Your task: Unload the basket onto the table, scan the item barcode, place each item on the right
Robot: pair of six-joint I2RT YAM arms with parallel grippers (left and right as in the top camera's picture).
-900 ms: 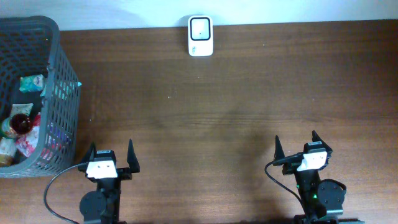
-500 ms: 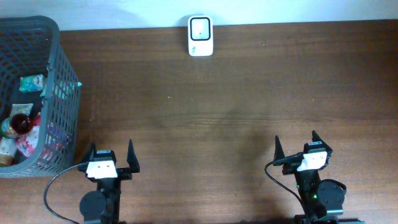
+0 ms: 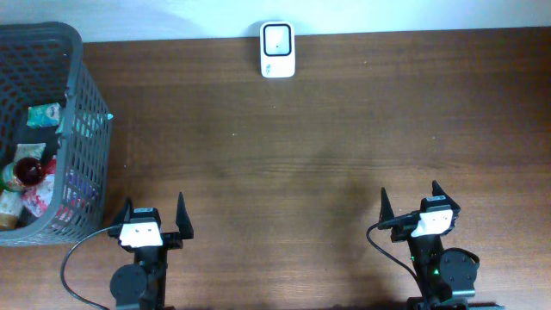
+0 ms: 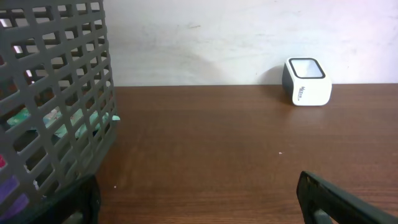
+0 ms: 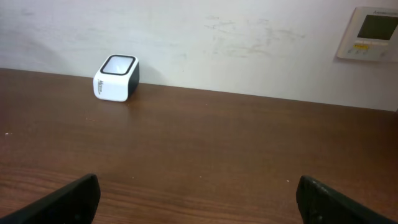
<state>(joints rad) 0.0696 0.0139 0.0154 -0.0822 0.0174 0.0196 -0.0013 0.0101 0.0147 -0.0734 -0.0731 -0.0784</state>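
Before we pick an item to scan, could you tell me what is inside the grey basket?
The grey basket holds a green packet, a dark red round item and a red-and-white packet. Whatever lies beneath them is covered, and no barcode shows.

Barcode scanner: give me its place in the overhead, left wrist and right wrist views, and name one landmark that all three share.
Overhead: the scanner sits top centre, at the table's far edge.
Left wrist: the scanner is upper right, standing on the wood by the wall.
Right wrist: the scanner is upper left, again by the wall.
Shared landmark: the line where the brown table meets the white wall, just behind the scanner.
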